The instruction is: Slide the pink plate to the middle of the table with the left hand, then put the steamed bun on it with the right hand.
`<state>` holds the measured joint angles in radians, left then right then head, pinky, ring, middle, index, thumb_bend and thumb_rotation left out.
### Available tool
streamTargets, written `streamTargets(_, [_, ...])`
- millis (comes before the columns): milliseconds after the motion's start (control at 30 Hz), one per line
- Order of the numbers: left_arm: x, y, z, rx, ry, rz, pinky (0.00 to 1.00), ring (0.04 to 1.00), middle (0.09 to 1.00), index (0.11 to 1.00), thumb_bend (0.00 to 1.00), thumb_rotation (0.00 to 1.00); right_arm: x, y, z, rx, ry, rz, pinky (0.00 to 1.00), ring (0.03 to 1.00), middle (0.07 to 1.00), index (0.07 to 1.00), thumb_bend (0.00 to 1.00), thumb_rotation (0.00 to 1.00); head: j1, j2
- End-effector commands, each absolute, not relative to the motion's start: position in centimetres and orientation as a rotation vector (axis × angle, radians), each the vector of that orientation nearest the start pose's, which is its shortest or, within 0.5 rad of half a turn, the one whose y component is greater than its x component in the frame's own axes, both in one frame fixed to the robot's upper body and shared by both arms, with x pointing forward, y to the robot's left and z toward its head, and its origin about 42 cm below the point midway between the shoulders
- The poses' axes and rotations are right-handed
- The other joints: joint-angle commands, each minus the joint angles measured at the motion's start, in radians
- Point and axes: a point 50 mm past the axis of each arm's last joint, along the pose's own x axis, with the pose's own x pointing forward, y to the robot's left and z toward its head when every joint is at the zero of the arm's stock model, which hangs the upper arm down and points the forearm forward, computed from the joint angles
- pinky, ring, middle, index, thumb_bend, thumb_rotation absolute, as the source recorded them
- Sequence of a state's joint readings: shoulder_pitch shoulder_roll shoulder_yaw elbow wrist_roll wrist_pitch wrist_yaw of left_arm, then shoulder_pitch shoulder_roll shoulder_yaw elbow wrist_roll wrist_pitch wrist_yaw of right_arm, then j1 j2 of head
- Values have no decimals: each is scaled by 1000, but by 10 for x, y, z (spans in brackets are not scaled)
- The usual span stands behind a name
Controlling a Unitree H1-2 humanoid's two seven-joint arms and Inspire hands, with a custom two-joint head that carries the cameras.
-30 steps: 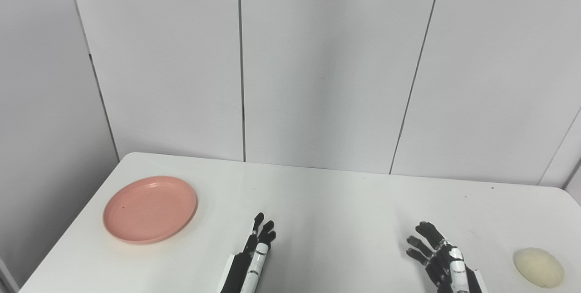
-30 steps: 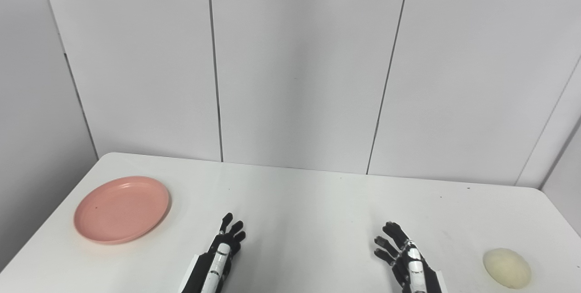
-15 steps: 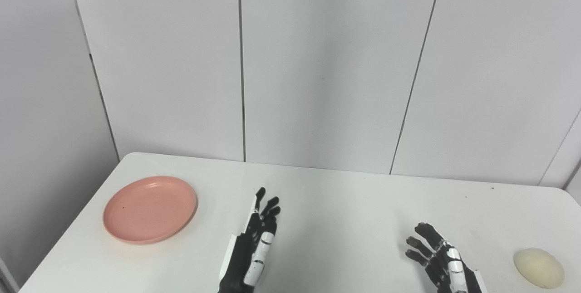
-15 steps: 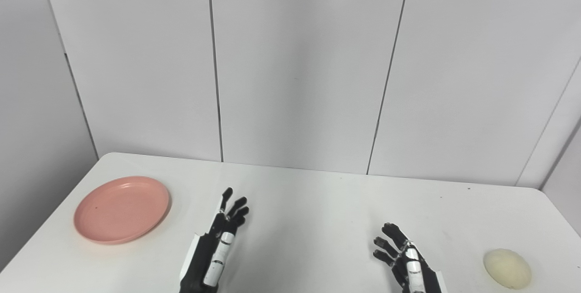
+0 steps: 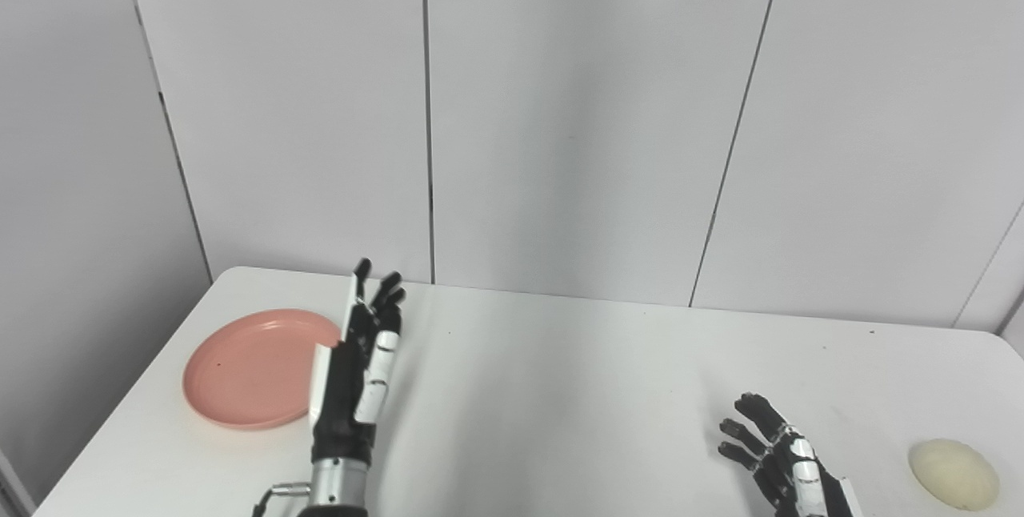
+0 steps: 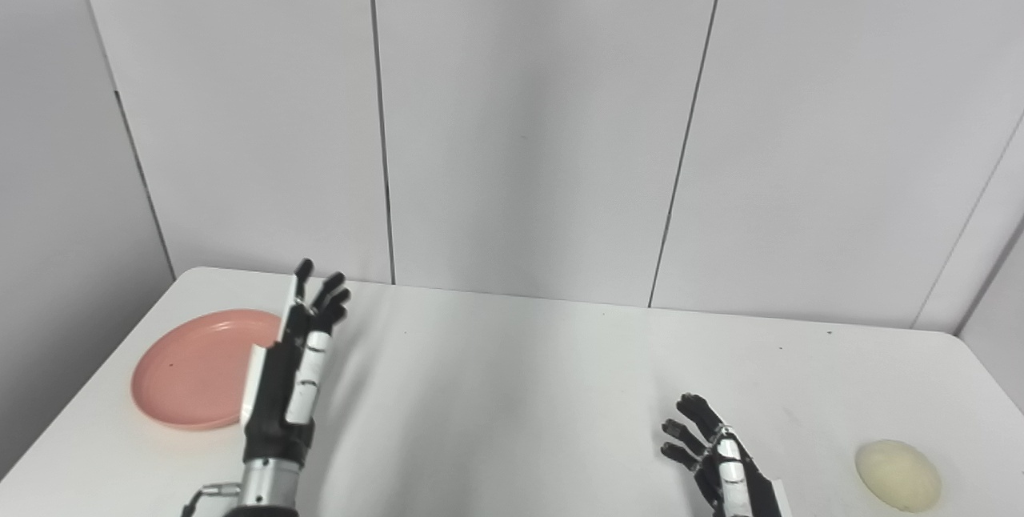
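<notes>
You have a white table (image 5: 576, 389) in front of you, backed by a grey panelled wall (image 5: 576, 117); take the table as your reference for everything else.

The pink plate (image 5: 240, 373) lies flat near the table's left edge, toward the far corner, not at the table's middle. You can see it is bare, with only a tiny dark speck on its surface.

Your left robot hand (image 5: 356, 365) is raised above the table, upright, just to the right of the plate. In both views it covers the plate's right rim, so you cannot tell from these pictures whether it touches the plate or only stands in front of it. Its fingers (image 5: 390, 293) point up toward the wall and are spread apart, and it holds nothing.

Your right robot hand (image 5: 772, 453) sits low at the table's near edge, toward the right side, partly cut off by the picture's bottom edge. Its fingers (image 6: 686, 405) are loosely curled and apart, and it holds nothing.

The steamed bun (image 5: 954, 474) rests on the table near the near right corner, to the right of your right robot hand and clearly apart from it. It is pale cream and dome-shaped.
</notes>
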<state>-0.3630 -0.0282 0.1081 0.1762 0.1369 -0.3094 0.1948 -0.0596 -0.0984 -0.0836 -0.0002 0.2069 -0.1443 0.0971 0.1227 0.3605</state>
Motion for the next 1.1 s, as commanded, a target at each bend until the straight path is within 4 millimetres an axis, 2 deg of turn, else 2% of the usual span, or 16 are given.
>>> streamTargets(0, [402, 218, 213, 50, -600, 227, 945, 914, 923, 1000, 606, 938, 282, -262, 91, 110, -103, -2, 736, 774, 845, 791, 563, 933, 1, 0])
streamTargets(133, [410, 238, 214, 81, -601, 284, 944, 909, 919, 1000, 656, 951, 283, -261, 90, 119, -101, -2, 712, 756, 838, 767, 595, 907, 0, 0])
streamTargets(267, [417, 272, 215, 83, -602, 353, 965, 912, 928, 993, 660, 952, 283, -260, 91, 100, -105, -1, 708, 755, 840, 777, 608, 914, -2, -3])
streamTargets(400, [423, 306, 217, 106, -621, 431, 944, 909, 908, 894, 629, 950, 283, -259, 91, 88, -107, 1, 721, 757, 842, 775, 577, 944, -2, -4])
streamTargets(467, [426, 323, 214, 112, -601, 469, 954, 910, 906, 888, 656, 952, 283, -259, 91, 83, -107, -1, 722, 757, 842, 773, 575, 948, -1, -3])
streamTargets(567, [431, 350, 211, 120, -556, 514, 964, 922, 916, 894, 750, 958, 283, -260, 91, 78, -113, 3, 716, 757, 841, 776, 588, 950, 0, -2])
streamTargets(633, [432, 365, 209, 117, -534, 523, 972, 928, 925, 905, 757, 949, 284, -261, 90, 77, -116, 3, 713, 754, 839, 773, 588, 948, 2, -2])
streamTargets(800, [431, 391, 205, 107, -502, 557, 956, 921, 929, 907, 738, 930, 283, -261, 91, 87, -108, 5, 731, 766, 848, 773, 579, 950, 4, 1])
streamTargets(900, [431, 405, 201, 53, -484, 578, 981, 943, 941, 891, 830, 889, 283, -261, 92, 82, -108, 4, 728, 767, 849, 774, 568, 953, 2, 2])
streamTargets(1067, [431, 425, 193, -59, -451, 593, 1000, 968, 947, 878, 867, 886, 282, -261, 92, 74, -116, -2, 718, 754, 839, 757, 558, 955, 2, 5])
